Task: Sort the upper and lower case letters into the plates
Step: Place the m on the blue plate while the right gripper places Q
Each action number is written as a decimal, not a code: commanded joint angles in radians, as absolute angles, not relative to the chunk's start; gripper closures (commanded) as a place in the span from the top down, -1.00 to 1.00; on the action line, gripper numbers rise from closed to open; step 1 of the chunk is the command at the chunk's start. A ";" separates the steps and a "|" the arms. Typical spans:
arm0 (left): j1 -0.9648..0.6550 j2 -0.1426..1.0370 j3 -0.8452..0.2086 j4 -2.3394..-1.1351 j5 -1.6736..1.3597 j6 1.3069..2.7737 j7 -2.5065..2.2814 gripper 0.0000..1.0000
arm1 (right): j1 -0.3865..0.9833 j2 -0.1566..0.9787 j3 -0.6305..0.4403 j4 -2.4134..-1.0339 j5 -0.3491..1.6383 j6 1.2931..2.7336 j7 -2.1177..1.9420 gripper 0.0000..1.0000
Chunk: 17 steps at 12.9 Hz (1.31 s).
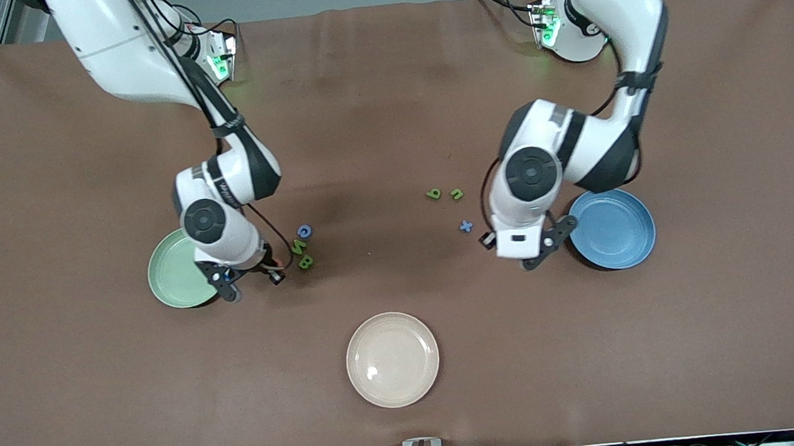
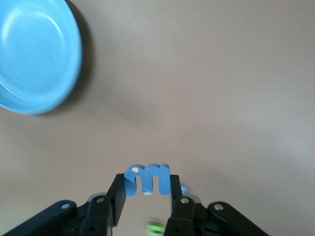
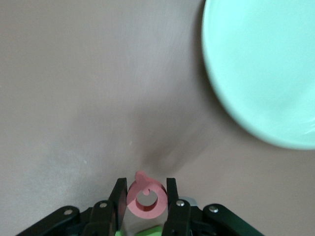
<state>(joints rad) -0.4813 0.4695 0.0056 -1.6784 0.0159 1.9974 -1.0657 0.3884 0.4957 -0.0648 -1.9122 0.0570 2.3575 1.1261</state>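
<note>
My left gripper (image 2: 146, 184) is shut on a blue lowercase m (image 2: 147, 178), which stands upright between its fingers. It hangs over the table (image 1: 387, 109) beside the blue plate (image 1: 613, 229). My right gripper (image 3: 146, 189) is shut on a red Q (image 3: 146, 200), over the table beside the mint green plate (image 1: 173, 273). A blue G (image 1: 304, 231), a green N (image 1: 300, 246) and a green B (image 1: 305, 262) lie close to the right gripper (image 1: 253, 282). Two green lowercase letters (image 1: 433, 194) (image 1: 457, 194) and a blue x (image 1: 466, 226) lie near the left gripper (image 1: 517, 254).
A cream-beige plate (image 1: 392, 359) sits nearer the front camera, midway between the two arms. In the wrist views the blue plate (image 2: 34, 54) and the mint plate (image 3: 266, 69) each show off to one side of the held letter.
</note>
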 commanded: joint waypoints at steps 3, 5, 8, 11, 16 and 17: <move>-0.323 0.256 0.000 -1.981 0.075 2.097 -0.745 -0.56 | 0.241 0.353 -0.052 -2.026 0.069 2.278 0.780 -1.00; -0.255 0.233 0.000 -2.077 0.075 2.205 -0.626 -0.56 | 0.187 0.328 -0.052 -2.101 0.069 2.334 0.665 -1.00; -0.177 0.230 0.000 -2.198 0.075 2.365 -0.490 -0.56 | 0.126 0.336 -0.052 -2.209 0.069 2.494 0.525 -0.99; -0.127 0.242 0.000 -2.255 0.075 2.431 -0.397 -0.56 | 0.072 0.345 -0.051 -2.232 0.071 2.502 0.448 -0.98; -0.098 0.268 0.000 -2.345 0.075 2.561 -0.322 -0.55 | 0.078 0.383 -0.049 -2.233 0.074 2.502 0.446 -0.96; -0.097 0.281 0.000 -2.355 0.077 2.591 -0.322 -0.54 | 0.078 0.385 -0.046 -2.232 0.074 2.500 0.446 -0.87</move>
<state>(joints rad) -0.1061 0.2732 0.0071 -2.3205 0.0592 2.5273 -0.3329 0.0849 0.3867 -0.0576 -2.2168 0.0583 2.4890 0.4624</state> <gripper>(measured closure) 0.599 0.639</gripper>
